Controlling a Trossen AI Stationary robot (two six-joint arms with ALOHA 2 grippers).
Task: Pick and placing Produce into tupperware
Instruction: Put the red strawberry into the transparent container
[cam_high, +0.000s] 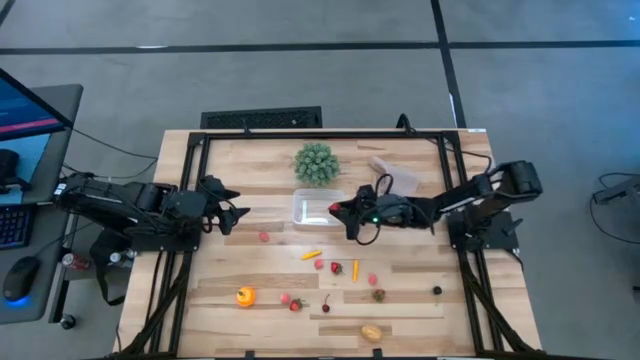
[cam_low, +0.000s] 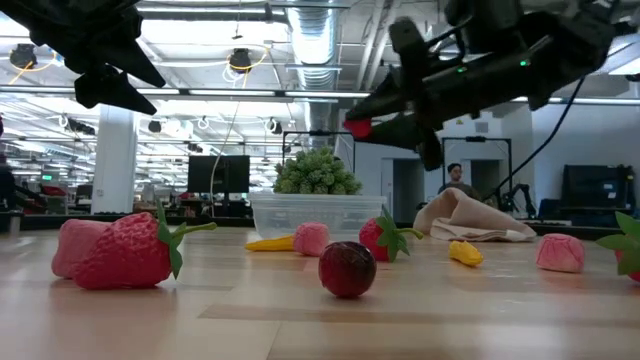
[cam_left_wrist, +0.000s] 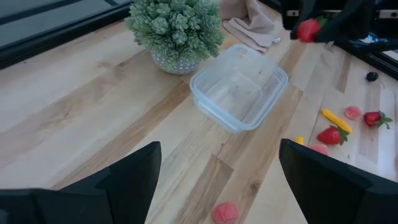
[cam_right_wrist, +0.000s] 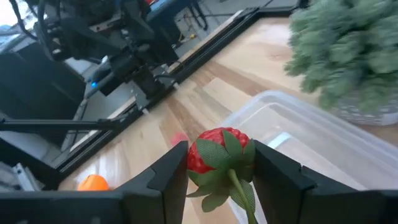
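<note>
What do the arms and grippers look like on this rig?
Both arms are black, jointed, with loose black cables looping along them. The left gripper has two broad, flat, matte black fingers. The right gripper has the same blocky black fingers, with a small green light glowing on its wrist. No markings legible.

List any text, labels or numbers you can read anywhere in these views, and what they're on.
None can be read.
The clear container, the toy strawberry held in the right claw and the plant pot show no lettering.
The monitor beside the table is too blurred to read.
</note>
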